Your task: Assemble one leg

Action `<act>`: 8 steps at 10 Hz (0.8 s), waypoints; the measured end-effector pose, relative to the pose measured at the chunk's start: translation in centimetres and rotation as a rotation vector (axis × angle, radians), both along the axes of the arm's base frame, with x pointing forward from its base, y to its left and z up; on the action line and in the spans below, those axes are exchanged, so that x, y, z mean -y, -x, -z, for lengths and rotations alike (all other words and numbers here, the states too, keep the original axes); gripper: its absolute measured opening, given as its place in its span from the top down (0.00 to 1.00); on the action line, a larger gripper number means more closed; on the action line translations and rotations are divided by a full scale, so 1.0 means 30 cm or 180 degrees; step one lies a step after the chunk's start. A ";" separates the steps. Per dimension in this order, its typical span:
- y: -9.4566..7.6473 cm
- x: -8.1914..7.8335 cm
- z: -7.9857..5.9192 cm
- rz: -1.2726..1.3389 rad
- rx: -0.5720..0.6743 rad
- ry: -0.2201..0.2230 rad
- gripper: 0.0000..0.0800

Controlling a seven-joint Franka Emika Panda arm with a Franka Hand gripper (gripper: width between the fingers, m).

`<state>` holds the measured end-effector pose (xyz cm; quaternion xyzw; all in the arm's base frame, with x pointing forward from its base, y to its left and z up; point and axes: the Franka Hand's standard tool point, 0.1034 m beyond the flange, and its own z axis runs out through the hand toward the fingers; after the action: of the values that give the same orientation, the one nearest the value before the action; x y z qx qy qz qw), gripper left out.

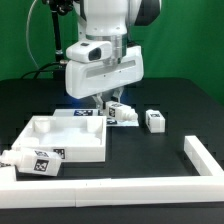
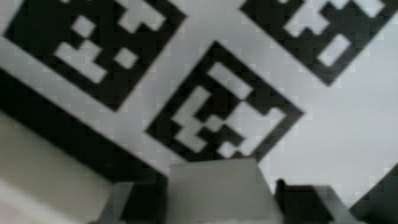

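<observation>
1. Where the wrist view looks past them, the two dark fingers [image 2: 134, 205] stand clenched on the leg [image 2: 219, 192], whose white block fills the gap between them edge to edge.
2. Behind the leg shows the marker board [image 2: 222, 110], its black-and-white tags large and blurred.
3. Seen from the exterior view, the fingers sit low over the black table [image 1: 180, 100], near its middle, just beside the tray-like tabletop [image 1: 70, 152].
4. A second small tagged post [image 1: 155, 121] lies apart toward the exterior view's right.
5. A longer tagged piece [image 1: 35, 160] lies against the tabletop's near side.
</observation>
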<state>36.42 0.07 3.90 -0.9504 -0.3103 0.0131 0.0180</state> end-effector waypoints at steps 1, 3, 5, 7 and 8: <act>-0.007 0.001 0.011 0.0013 0.0054 0.0005 0.64; 0.033 0.008 0.064 0.0017 -0.0051 0.0003 0.64; 0.035 0.005 0.080 0.0030 -0.0086 0.0000 0.64; 0.040 -0.013 0.085 0.0035 -0.0096 0.0001 0.64; 0.039 -0.012 0.085 0.0036 -0.0095 0.0002 0.64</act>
<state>35.24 0.44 1.35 -0.9518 -0.3046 0.0272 0.0224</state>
